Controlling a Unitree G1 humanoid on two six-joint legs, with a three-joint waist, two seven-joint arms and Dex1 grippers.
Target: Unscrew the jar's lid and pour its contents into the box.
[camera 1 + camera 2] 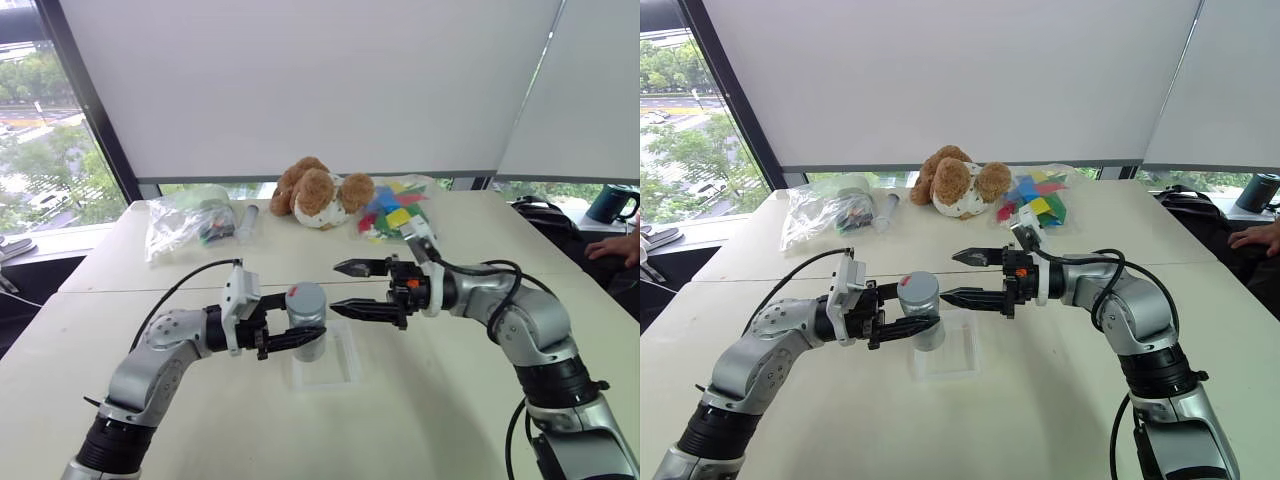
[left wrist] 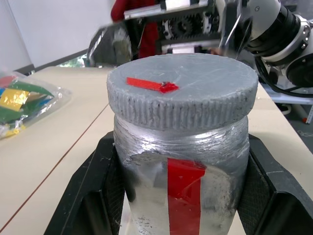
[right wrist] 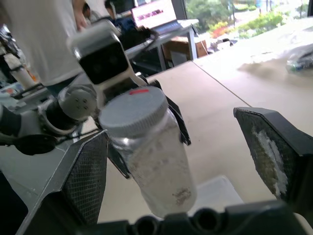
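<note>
Left tool point(image 1: 291, 340) clamped on jar point(image 1: 306, 318), held upright above box point(image 1: 335, 372) on desk point(image 1: 420, 420). Lid point(image 2: 182, 88) still on. Right tool point(image 1: 358, 289) spread wide, just right of it. Risk: jar twisting in grip while unscrewing.

A brown-and-white plush dog point(image 1: 318, 192) lies at the far edge of the table point(image 1: 140, 400). Just beside it on one side sits a clear bag of coloured pieces point(image 1: 392, 211) (red, blue, yellow, green); on the other side, a crumpled clear bag point(image 1: 187, 222).
</note>
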